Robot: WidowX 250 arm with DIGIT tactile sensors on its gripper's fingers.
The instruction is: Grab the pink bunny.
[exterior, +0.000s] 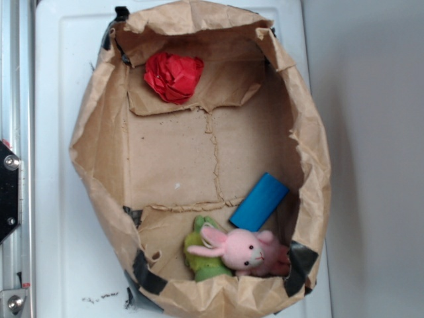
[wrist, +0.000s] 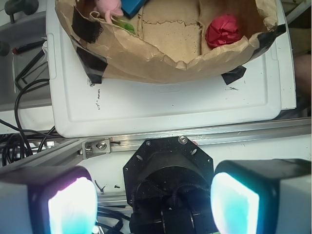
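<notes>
The pink bunny lies in the near right corner of a brown paper bag tray, leaning on a green plush toy. In the wrist view only a part of the bunny shows at the top edge, inside the bag. My gripper is open and empty, its two glowing pads wide apart. It hangs over the robot's base, well short of the bag and far from the bunny. The gripper does not show in the exterior view.
A red paper ball sits at the bag's far end, also in the wrist view. A blue block lies beside the bunny. The bag rests on a white board. An aluminium rail and cables lie near the base.
</notes>
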